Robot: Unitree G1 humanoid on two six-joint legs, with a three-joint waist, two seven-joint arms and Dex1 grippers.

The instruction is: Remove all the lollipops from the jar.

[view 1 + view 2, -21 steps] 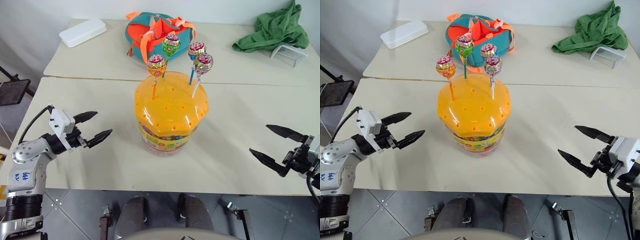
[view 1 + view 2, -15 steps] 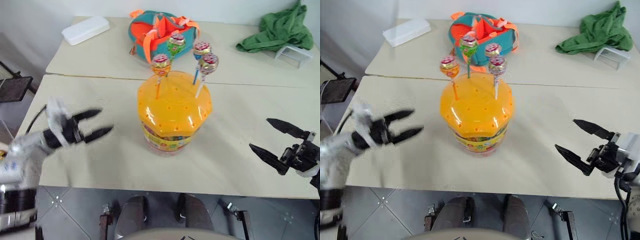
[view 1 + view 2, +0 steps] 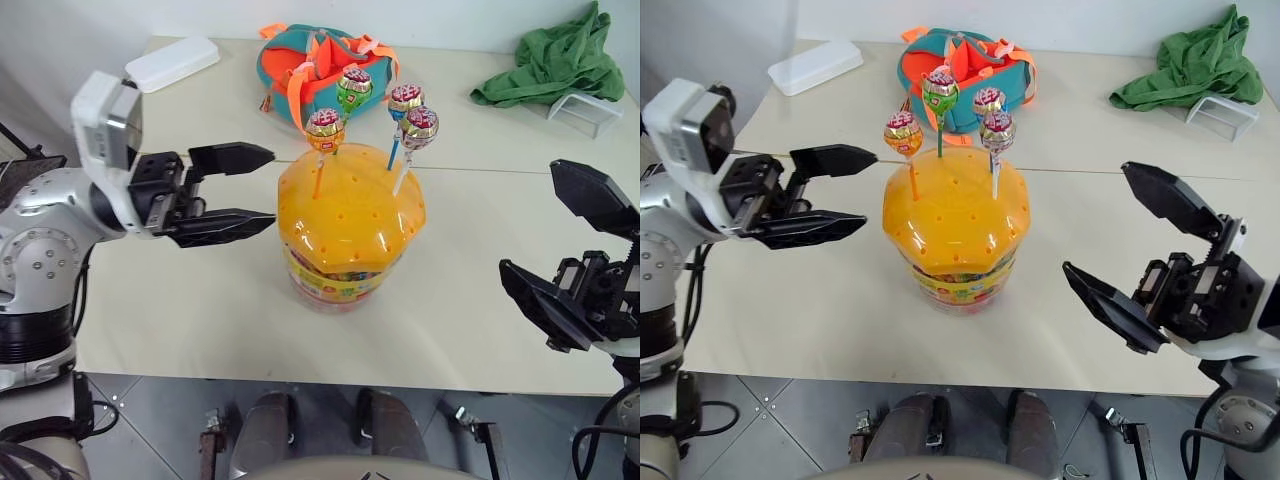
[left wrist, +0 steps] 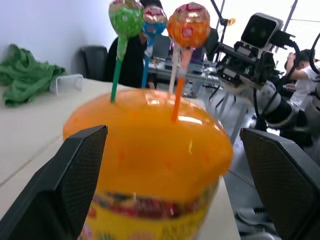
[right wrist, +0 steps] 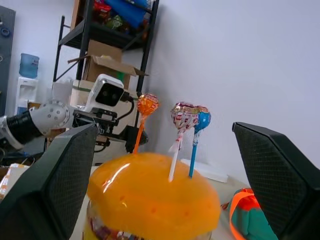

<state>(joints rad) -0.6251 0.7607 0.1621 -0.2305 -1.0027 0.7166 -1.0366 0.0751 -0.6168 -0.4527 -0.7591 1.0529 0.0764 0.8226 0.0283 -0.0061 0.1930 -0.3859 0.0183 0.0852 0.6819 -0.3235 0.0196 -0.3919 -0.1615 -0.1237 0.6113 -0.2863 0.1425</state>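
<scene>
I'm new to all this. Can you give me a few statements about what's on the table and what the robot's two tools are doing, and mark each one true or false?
1. Four lollipops stand in the orange lid of the jar. True.
2. The left tool is gripping a lollipop stick. False: it is open, beside the lid, holding nothing.
3. The right tool is open and empty. True.
4. The green cloth is draped over the jar. False: it lies at the table's far corner.
5. A teal-and-orange bag sits behind the jar. True.
</scene>
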